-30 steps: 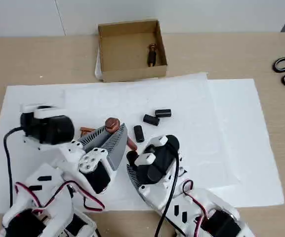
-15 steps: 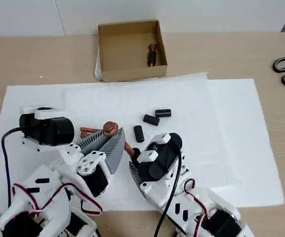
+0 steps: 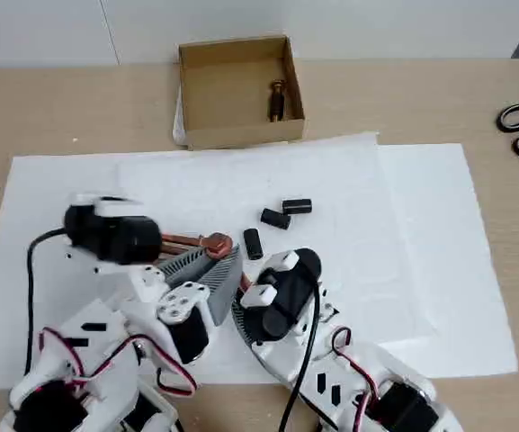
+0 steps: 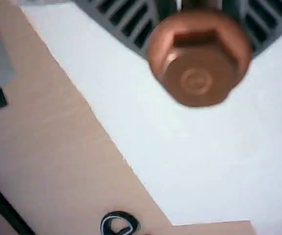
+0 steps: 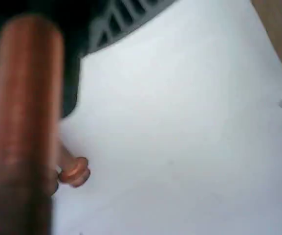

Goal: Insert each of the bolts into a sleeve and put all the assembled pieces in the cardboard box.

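While tight in the left hand (image 3: 223, 257), bolt (image 4: 198, 58) head toward that wrist, shank toward right hand (image 3: 245, 288), its grip unclear.

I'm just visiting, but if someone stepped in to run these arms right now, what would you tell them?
Left gripper: jaws shut on a copper bolt.
Right gripper: close beside it, over the white paper.
Done: one assembled piece lies in the cardboard box.
Left: three black sleeves loose on the paper, more bolts lying there; assemble and box them all.
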Controlling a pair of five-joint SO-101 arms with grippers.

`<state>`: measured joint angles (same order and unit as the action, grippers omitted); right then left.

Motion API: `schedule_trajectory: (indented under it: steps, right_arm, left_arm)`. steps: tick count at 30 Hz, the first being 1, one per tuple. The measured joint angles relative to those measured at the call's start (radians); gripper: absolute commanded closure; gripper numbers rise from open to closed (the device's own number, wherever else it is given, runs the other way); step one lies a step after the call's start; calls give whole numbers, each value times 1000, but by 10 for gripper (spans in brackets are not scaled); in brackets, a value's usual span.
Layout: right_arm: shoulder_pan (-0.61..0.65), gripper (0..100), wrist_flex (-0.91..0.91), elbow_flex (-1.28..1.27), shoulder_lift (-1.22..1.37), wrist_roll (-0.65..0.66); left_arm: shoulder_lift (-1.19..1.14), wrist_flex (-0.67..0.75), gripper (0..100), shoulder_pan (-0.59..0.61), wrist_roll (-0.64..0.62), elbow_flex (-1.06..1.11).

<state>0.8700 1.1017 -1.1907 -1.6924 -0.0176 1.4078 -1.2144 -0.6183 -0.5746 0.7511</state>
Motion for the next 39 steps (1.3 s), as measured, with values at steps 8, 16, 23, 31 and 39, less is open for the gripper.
schedule_trajectory:
  steps: [8, 16, 23, 31, 39]
  right_arm:
    - [0, 994, 0, 0, 0, 2]
    - [0, 994, 11, 2, 0, 2]
    - [0, 994, 17, 2, 0, 2]
    - [0, 994, 5, 2, 0, 5]
    - [0, 994, 5, 18, 0, 5]
  left_arm:
    - [3, 0, 994, 11, 57, -2]
    - [-2, 0, 994, 43, 81, -23]
    - [-2, 0, 994, 43, 81, -23]
    - [-80, 20, 994, 46, 64, -23]
    - [-117, 34, 994, 46, 54, -23]
